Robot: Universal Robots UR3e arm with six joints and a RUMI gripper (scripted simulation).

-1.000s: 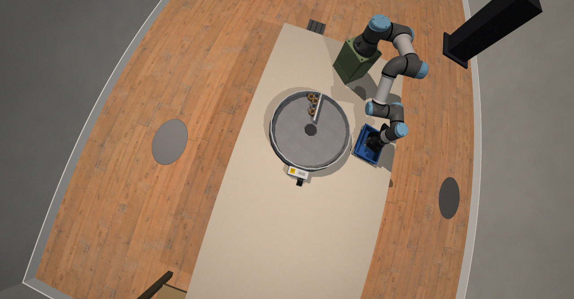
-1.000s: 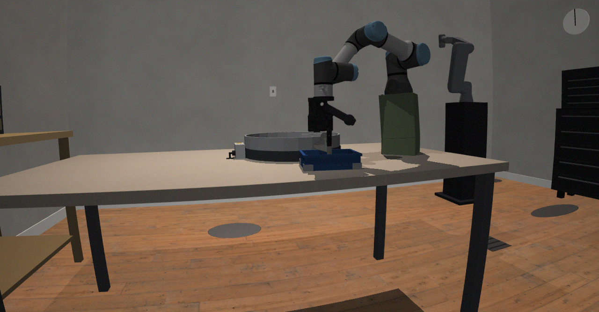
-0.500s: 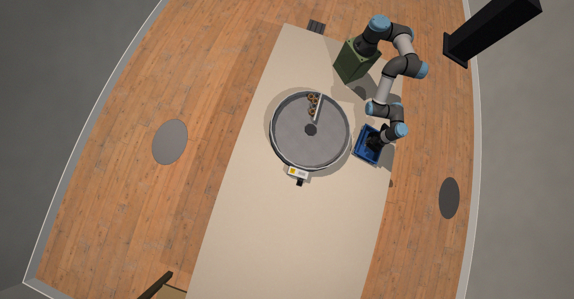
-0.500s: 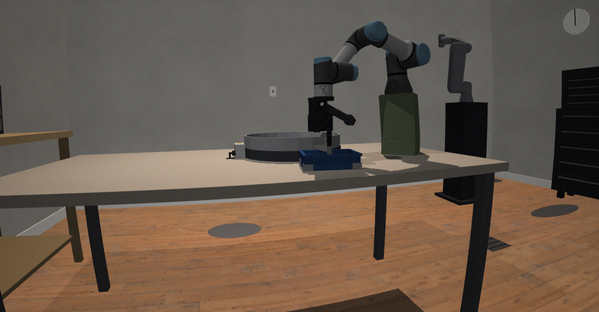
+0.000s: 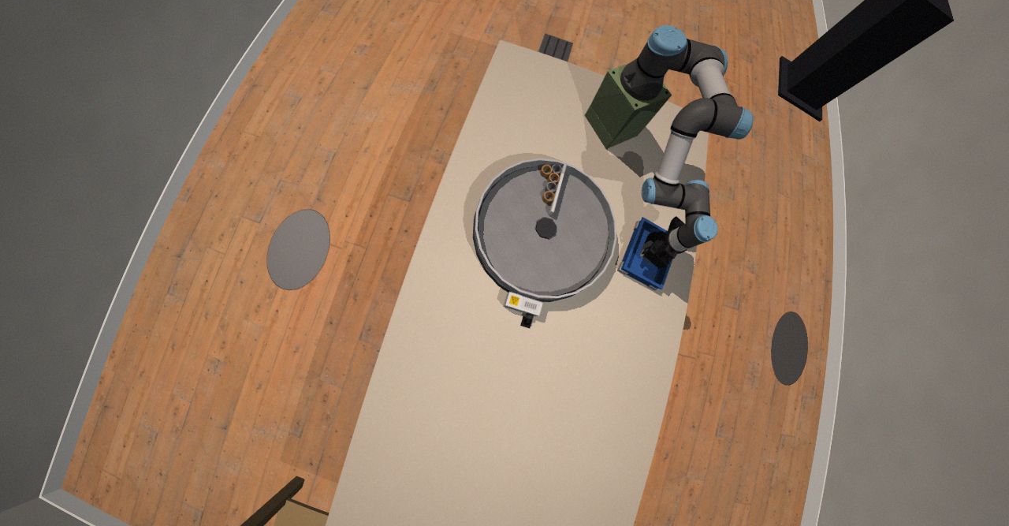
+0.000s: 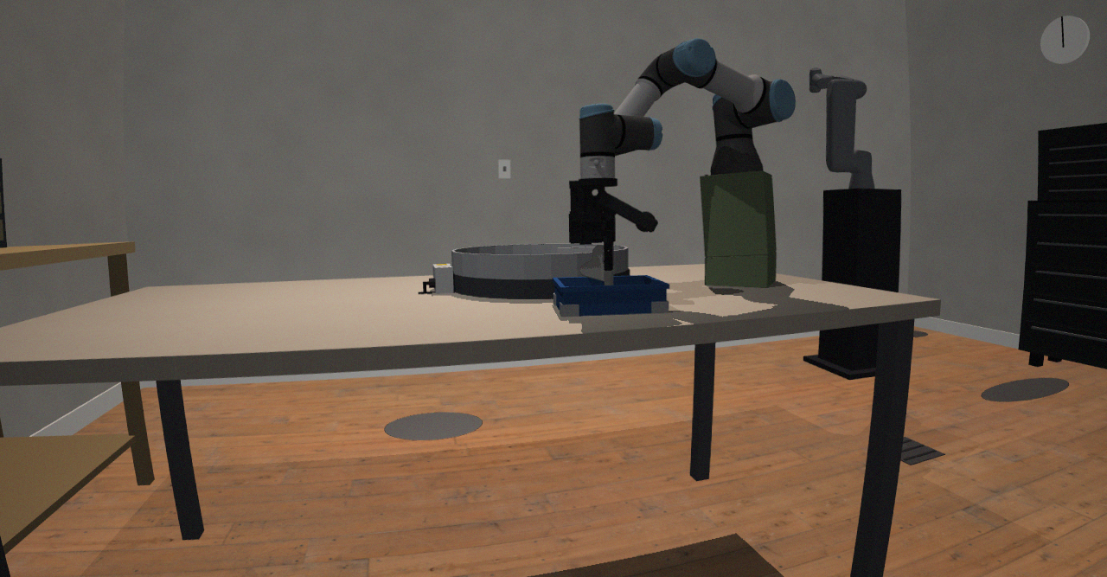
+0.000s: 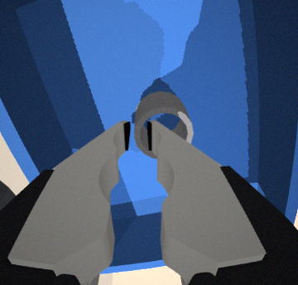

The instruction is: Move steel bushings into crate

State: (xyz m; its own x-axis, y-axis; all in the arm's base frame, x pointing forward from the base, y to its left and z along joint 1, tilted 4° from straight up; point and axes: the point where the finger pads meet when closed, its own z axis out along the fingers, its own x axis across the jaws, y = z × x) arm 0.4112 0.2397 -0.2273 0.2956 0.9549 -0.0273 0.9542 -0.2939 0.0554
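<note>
End effector (image 7: 137, 137) lowered inside the blue crate (image 6: 611, 295) at the desk's (image 6: 310, 317) right, fingers barely parted, loosening around the wall of a steel bushing (image 7: 165, 123), remaining bushings (image 5: 550, 180) at the turntable's (image 5: 543, 229) far rim.

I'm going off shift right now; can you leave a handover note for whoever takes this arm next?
Gripper: low inside the blue crate, jaws slightly apart astride the wall of a steel bushing; the grip looks released.
Done: that one bushing is in the crate; no other shows there.
Left: lift clear, fetch a second steel bushing from the cluster by the turntable rim, and leave the orange ones.
</note>
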